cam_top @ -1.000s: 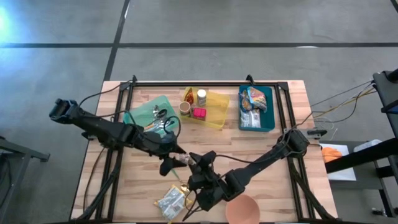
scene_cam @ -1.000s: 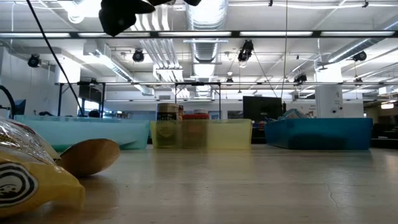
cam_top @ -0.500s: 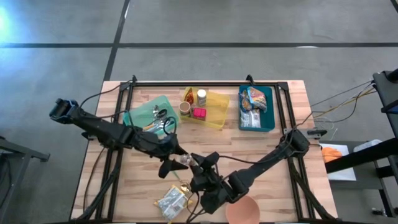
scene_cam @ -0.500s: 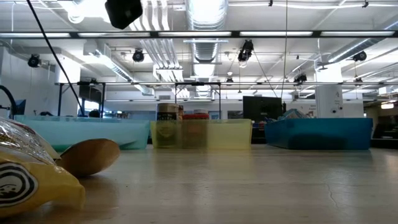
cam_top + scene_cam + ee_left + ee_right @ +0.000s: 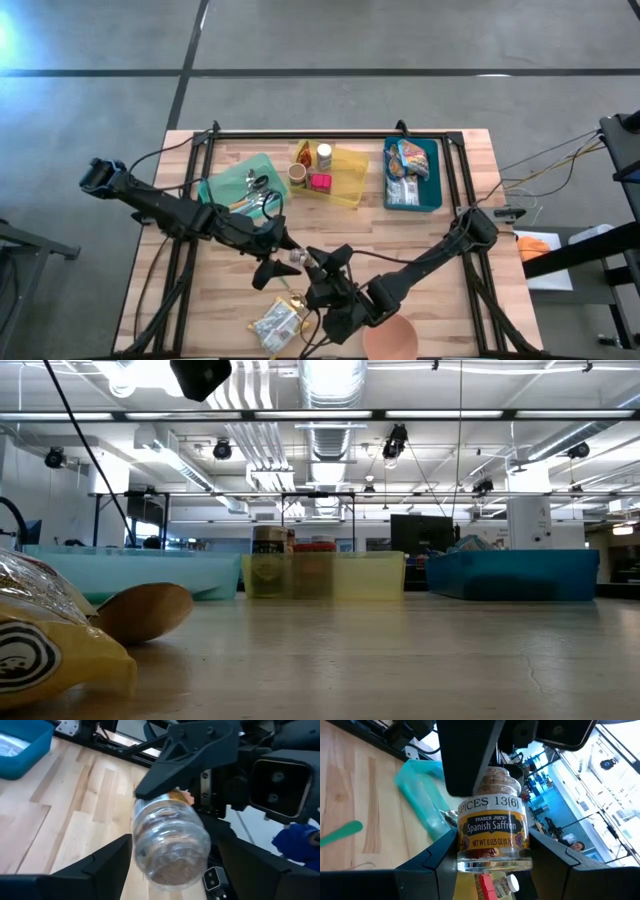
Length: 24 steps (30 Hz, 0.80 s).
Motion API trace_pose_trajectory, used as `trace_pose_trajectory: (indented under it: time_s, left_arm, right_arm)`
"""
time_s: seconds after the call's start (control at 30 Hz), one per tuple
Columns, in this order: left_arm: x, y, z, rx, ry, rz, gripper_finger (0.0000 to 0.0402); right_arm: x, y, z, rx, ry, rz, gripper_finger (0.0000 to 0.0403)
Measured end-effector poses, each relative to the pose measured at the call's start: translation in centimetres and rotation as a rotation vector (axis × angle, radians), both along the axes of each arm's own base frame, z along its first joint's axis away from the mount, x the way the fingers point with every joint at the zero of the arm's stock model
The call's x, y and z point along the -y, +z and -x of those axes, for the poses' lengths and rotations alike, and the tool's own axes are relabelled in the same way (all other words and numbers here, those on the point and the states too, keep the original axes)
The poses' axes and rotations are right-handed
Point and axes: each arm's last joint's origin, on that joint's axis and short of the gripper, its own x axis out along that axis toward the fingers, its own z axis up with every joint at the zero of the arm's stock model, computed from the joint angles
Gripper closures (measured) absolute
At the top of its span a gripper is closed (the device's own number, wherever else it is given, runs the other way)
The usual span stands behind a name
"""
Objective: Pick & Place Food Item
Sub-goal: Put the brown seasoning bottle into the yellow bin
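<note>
Wooden table [image 5: 420, 235] in the high view carries the work just off centre toward 7 o'clock, where the saffron jar [image 5: 493, 827] hangs clear of the surface. The right gripper [image 5: 493, 847] is clamped on the jar's labelled body. The left gripper [image 5: 172, 837] sits astride the cork end with its jaws apart, slightly wider than the glass. Over the last second the jar has held its place while the left gripper has eased a little toward 7 o'clock. Judged from this, the jar's weight now rests with the right arm and the hand-over is still to come; placement is not yet done. Count: one jar in hand; two arms; three trays along the far edge, namely green tray [image 5: 225, 180] at 11 o'clock, yellow tray [image 5: 352, 196] at 12 and blue tray [image 5: 437, 182] at 1; one crumpled packet [image 5: 275, 322] and one brown bowl [image 5: 390, 338] at 6 o'clock.
</note>
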Motion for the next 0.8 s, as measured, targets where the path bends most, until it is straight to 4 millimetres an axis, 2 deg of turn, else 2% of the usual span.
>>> trace_pose_trajectory:
  time_s: [0.43, 0.57, 0.73, 0.8]
  left_arm:
    - [0.25, 0.15, 0.03, 0.027, -0.023, -0.028, 0.0105]
    - [0.30, 0.13, 0.06, 0.030, -0.028, -0.044, 0.0142]
    - [0.26, 0.07, 0.06, 0.026, -0.021, -0.050, 0.0220]
    - [0.26, 0.07, 0.06, 0.025, -0.020, -0.048, 0.0227]
  right_arm:
    - [-0.09, -0.04, -0.09, -0.002, 0.023, -0.020, 0.0215]
    - [-0.11, -0.03, -0.10, -0.001, 0.024, -0.021, 0.0215]
    - [-0.13, 0.00, -0.10, -0.003, 0.025, -0.017, 0.0215]
    - [-0.17, 0.00, -0.07, -0.002, 0.024, -0.015, 0.0215]
